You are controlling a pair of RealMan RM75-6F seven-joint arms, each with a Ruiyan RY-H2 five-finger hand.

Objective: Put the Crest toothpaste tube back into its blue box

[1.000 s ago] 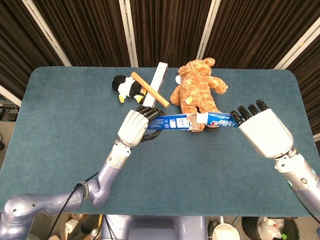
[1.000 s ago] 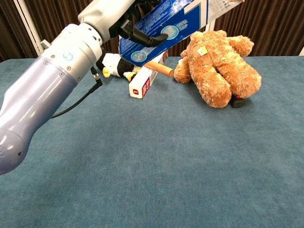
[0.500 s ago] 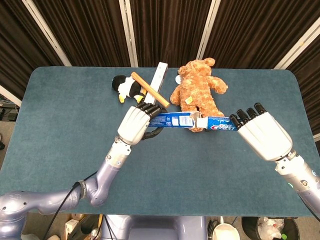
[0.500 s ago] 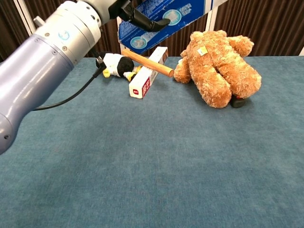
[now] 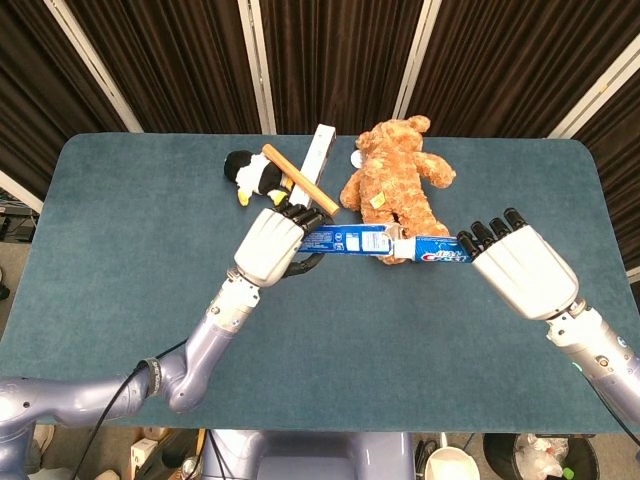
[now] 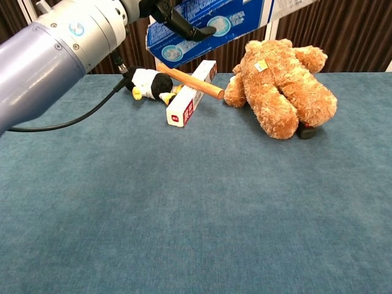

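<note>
Head view shows both arms raised over the teal table (image 5: 130, 220). The left robot hand (image 5: 268, 247) grips one end of the blue box (image 5: 345, 240), holding it tilted above the table with its open end raised toward the right. The right robot hand (image 5: 515, 265) holds the toothpaste tube (image 5: 432, 250) by its far end, fingers curled around it; the tube's near end sits at the box mouth, and whether it is inside I cannot tell. Chest view shows the box (image 6: 214, 21) high at the top edge. Behind lie a teddy bear (image 5: 392, 180), a toy penguin (image 5: 253, 176), a wooden stick (image 5: 299, 179) and a white carton (image 5: 318, 155), the stick resting across the carton.
</note>
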